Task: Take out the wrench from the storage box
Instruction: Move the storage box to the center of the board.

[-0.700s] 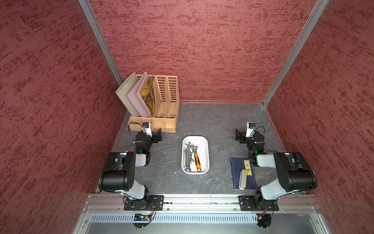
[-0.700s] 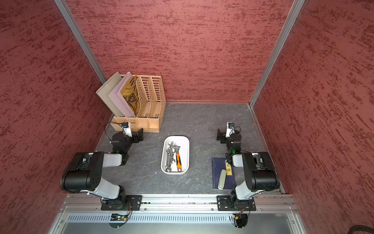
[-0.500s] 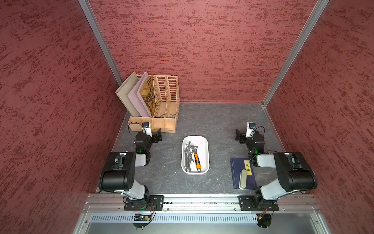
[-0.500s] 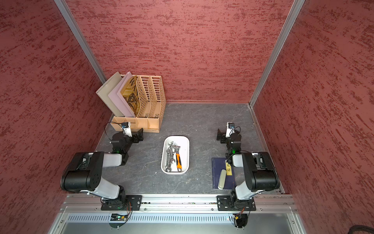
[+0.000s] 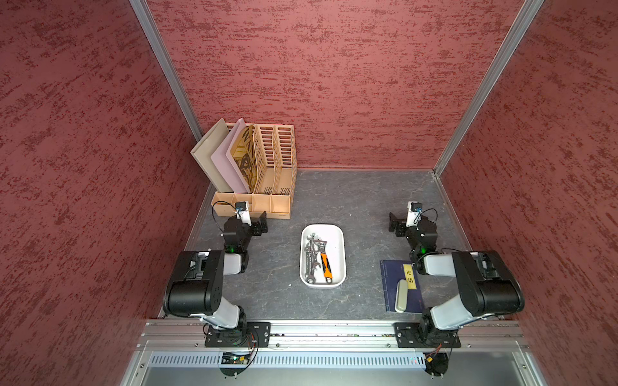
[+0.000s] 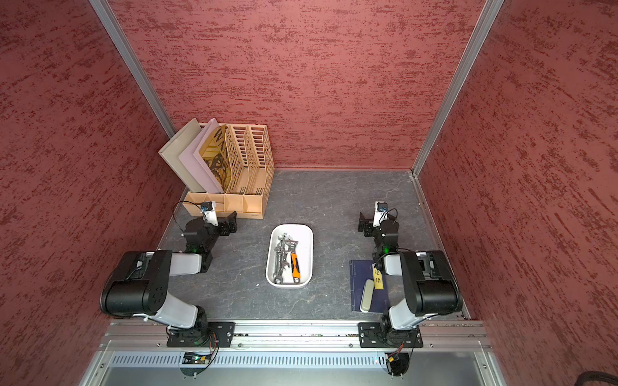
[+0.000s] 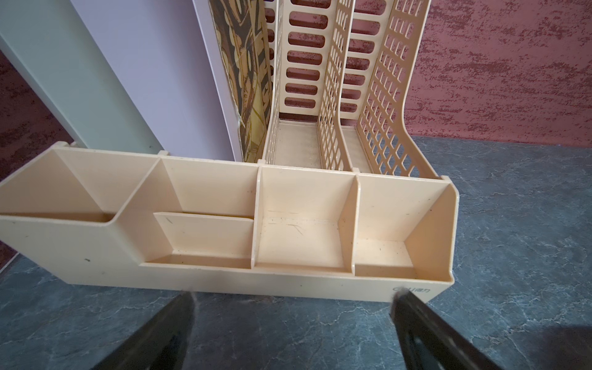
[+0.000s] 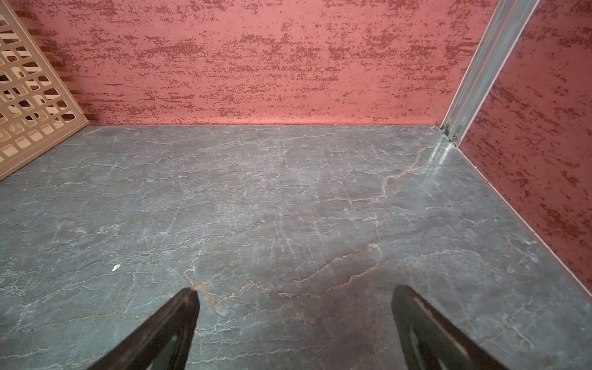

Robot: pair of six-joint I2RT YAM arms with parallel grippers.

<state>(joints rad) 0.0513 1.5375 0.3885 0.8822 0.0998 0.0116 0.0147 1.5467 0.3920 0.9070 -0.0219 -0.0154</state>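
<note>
Left hand (image 7: 293,296) and right hand (image 8: 296,290) spread empty; wrenches (image 5: 311,257) overlap indistinctly in storage box (image 5: 337,239).

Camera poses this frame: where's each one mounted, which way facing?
Top views: overhead at the front, looking down at the storage box; both arms, left hand and right hand show.
Left wrist: on left arm, facing the file rack; open fingertips show.
Right wrist: on right arm, facing table and back wall; open fingertips show.
Shared: all views catch the file rack.
</note>
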